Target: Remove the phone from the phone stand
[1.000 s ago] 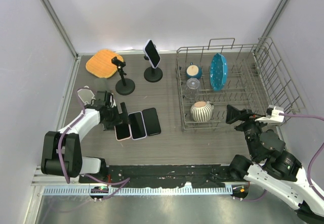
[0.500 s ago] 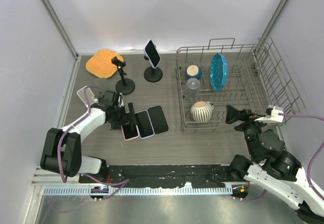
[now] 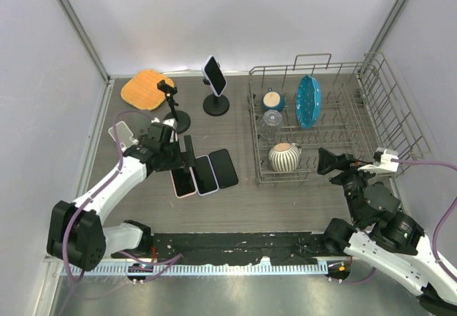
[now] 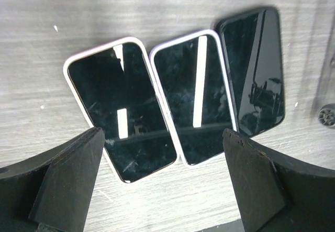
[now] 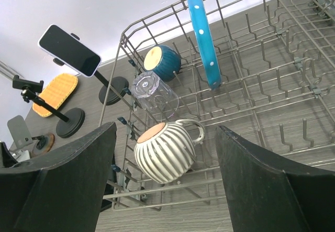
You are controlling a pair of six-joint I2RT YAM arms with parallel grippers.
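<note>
A phone [image 3: 214,75] with a dark screen sits tilted on a black phone stand [image 3: 216,105] at the back middle. It also shows in the right wrist view [image 5: 69,43]. My left gripper [image 3: 184,156] is open and empty, hovering just above three phones [image 3: 206,175] lying flat side by side. In the left wrist view these phones [image 4: 196,96] lie ahead of my open left gripper [image 4: 165,190]. My right gripper [image 3: 328,162] is open and empty at the dish rack's front edge, far right of the stand. The right gripper [image 5: 165,190] also shows in its own wrist view.
A second black stand [image 3: 176,121] with an empty clamp stands left of the phone's stand. An orange cloth [image 3: 146,89] lies at the back left. A wire dish rack [image 3: 371,116] holds a striped mug [image 3: 284,157], a glass, a teal bowl and a blue plate. A small grey stand [image 3: 123,132] is at the left.
My left gripper has moved right and away from the table's left edge. The three flat phones have shifted a little to the right. The right arm has not moved.
</note>
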